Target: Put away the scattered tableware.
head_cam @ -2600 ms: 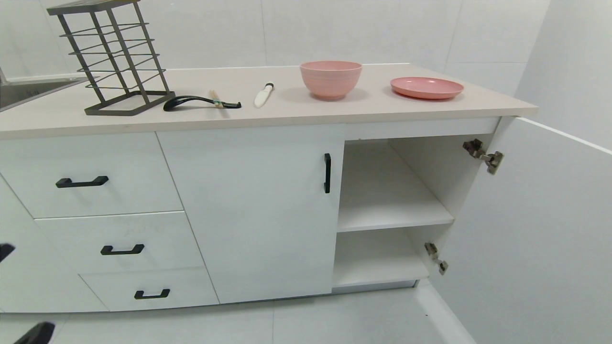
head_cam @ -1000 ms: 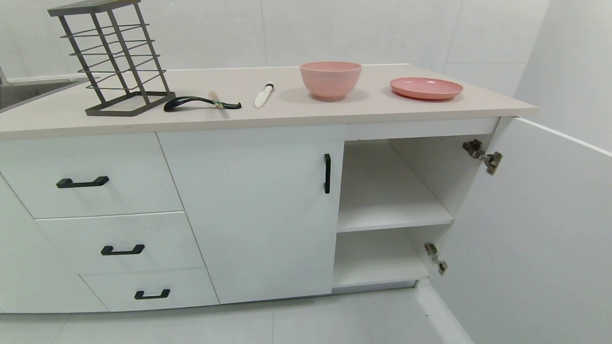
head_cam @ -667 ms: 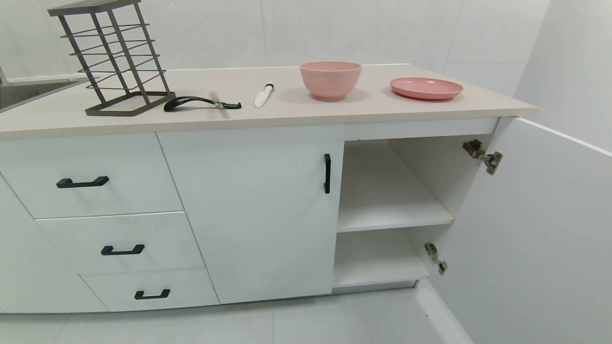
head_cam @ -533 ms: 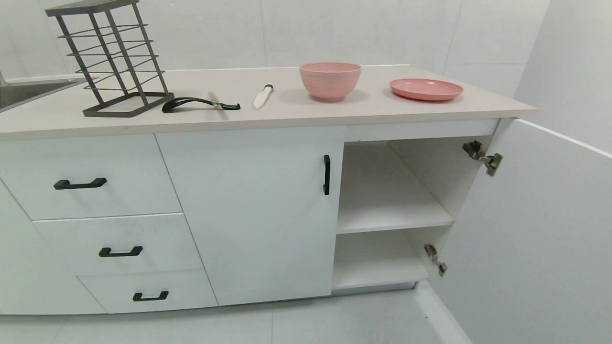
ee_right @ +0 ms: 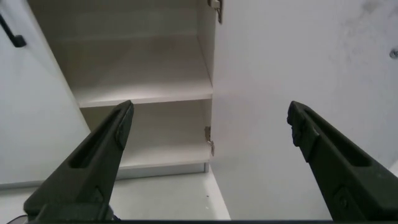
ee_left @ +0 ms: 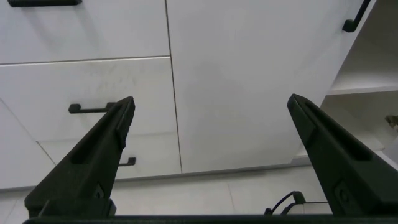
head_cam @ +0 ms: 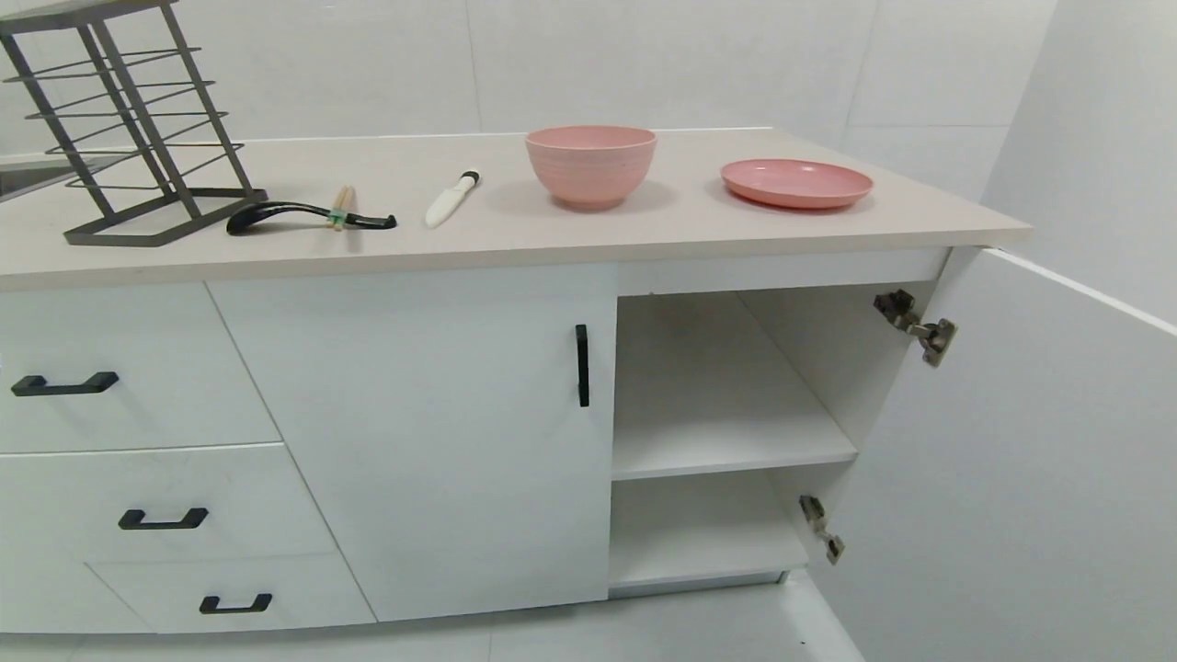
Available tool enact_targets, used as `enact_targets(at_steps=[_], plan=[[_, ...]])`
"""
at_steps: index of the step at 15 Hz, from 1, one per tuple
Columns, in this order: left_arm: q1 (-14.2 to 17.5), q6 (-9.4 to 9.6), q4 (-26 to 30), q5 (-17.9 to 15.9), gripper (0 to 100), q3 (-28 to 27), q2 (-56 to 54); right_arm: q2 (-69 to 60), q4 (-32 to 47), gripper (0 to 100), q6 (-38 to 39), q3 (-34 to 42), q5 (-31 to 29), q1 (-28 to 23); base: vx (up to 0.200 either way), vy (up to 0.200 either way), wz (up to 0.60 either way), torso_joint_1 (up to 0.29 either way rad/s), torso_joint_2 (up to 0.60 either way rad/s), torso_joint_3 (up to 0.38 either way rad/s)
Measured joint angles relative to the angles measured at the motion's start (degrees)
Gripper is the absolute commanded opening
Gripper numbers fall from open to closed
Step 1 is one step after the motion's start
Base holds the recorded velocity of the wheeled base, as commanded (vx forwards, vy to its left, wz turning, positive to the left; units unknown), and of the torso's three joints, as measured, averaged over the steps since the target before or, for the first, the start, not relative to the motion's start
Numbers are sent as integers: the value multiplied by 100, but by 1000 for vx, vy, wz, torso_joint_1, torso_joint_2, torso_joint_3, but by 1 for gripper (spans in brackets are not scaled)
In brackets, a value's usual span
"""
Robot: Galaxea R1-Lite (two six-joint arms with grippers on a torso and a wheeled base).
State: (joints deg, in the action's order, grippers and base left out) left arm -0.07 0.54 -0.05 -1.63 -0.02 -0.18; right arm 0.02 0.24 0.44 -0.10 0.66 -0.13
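The whole head view has been shifted since the earlier frames, which is read as a move of the camera and not of the tableware. The pink bowl [head_cam: 590, 165] is set upright at the middle of the bench [head_cam: 552, 234], with the pink plate [head_cam: 796, 182] to its right and well apart from it. To the left lie a small white knife [head_cam: 451, 199], a black ladle [head_cam: 308, 217] and a pair of chopsticks [head_cam: 341, 208], near the wire rack [head_cam: 129, 138].

The bowl and plate are judged stiff, smooth and probably light plastic. The bowl is best taken across its rim. The plate lies low and flat, so only its raised edge is offered. The ladle and chopsticks are thin and apt to roll or slip, so a hold at mid-handle is advised.

The left pincer [ee_left: 211, 102] is spread wide and empty before the drawers [ee_left: 87, 81]. The right pincer [ee_right: 210, 107] is likewise wide and empty, before the open cupboard's shelf [ee_right: 143, 93] and its door [ee_right: 298, 74].

The rack is cut off at the left and top edges. Whether the chopsticks rest on or under the ladle's handle cannot be told
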Motion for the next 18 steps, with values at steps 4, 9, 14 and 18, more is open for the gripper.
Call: enact_targets(at_steps=[4,9,14,18], plan=[[7,0,5,-2,100,2,0,0,0,100,-1,0,5,4,0,-100,0,-1,0,2],[7,-10,0,2,100,2,2,0,7,100,-1,0,-6,4,0,0,0,20,-43,-6],[7,-10,5,5,100,2,7,0,13,100,0,2,-6,4,0,0,0,183,-252,-221],[7,-10,0,5,100,2,9,0,2,100,2,0,-6,4,0,0,0,167,-610,-238]])
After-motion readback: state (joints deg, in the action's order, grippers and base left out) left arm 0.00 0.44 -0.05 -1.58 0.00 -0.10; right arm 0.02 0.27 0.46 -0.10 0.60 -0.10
